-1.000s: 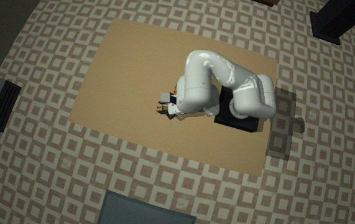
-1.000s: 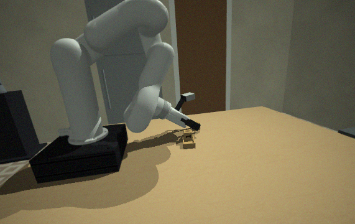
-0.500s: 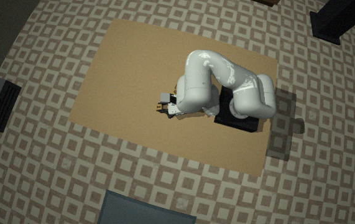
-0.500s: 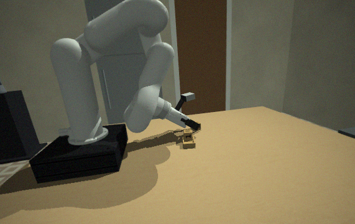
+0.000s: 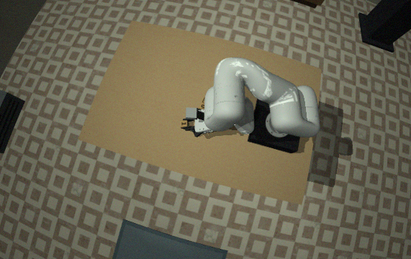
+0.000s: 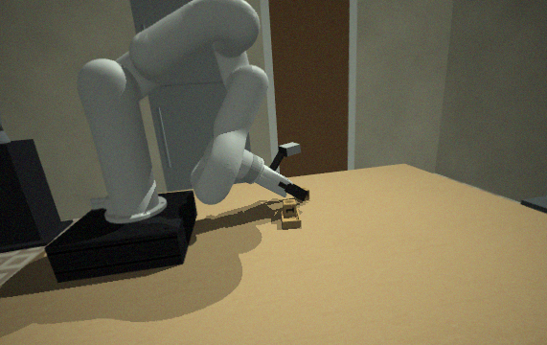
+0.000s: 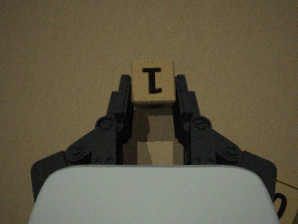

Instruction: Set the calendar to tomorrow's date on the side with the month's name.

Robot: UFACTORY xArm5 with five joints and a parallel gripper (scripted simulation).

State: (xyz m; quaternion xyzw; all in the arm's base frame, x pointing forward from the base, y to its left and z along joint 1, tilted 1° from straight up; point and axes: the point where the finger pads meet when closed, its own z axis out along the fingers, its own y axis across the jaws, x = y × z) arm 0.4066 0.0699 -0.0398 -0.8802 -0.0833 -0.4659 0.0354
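Right now, the cube [image 5: 184,124] [image 6: 307,195] [image 7: 153,82] showing an inverted 1 in the wrist view sits outside the tray [image 6: 291,224], just beyond it in the exterior view, clamped between the gripper's [image 5: 188,124] [image 6: 304,194] [image 7: 153,91] fingers. The wrist slants down to it, the arm [image 5: 228,104] [image 6: 196,43] arching high from its black base [image 5: 274,143] [image 6: 120,265] at left.

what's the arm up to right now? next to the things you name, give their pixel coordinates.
It's changing the date on the cube calendar. The gripper [image 5: 188,124] [image 6: 307,195] [image 7: 153,89] has its fingers up against both sides of one cube [image 5: 184,124] [image 7: 153,82], out of the tray [image 6: 291,225]; in the wrist view the 1 on it looks upside down. Another cube [image 6: 289,210] sits in the tray, showing a curved digit. The new date isn't set: the first cube has yet to go in beside it.
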